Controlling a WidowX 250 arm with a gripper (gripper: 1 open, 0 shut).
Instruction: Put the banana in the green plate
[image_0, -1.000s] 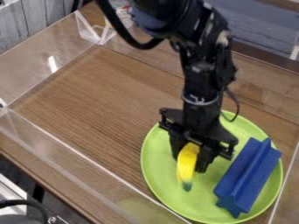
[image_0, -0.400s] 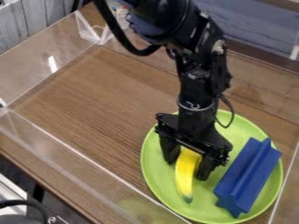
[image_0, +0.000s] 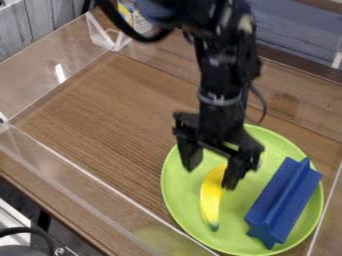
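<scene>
The yellow banana (image_0: 214, 198) lies flat on the lime-green plate (image_0: 182, 187), pointing toward the front rim, with a dark tip at its near end. My gripper (image_0: 215, 166) hangs just above the banana's far end with its two black fingers spread wide apart. Nothing sits between the fingers, and the banana rests on the plate by itself. The plate lies at the front right of the wooden table.
A blue ridged block (image_0: 283, 203) lies on the right side of the plate, close beside the banana. Clear acrylic walls (image_0: 60, 70) enclose the wooden table (image_0: 120, 110) on the left, back and front.
The fingers spread apart and let go of the banana, which now lies flat on the plate. The gripper has lifted up and shifted slightly left.
</scene>
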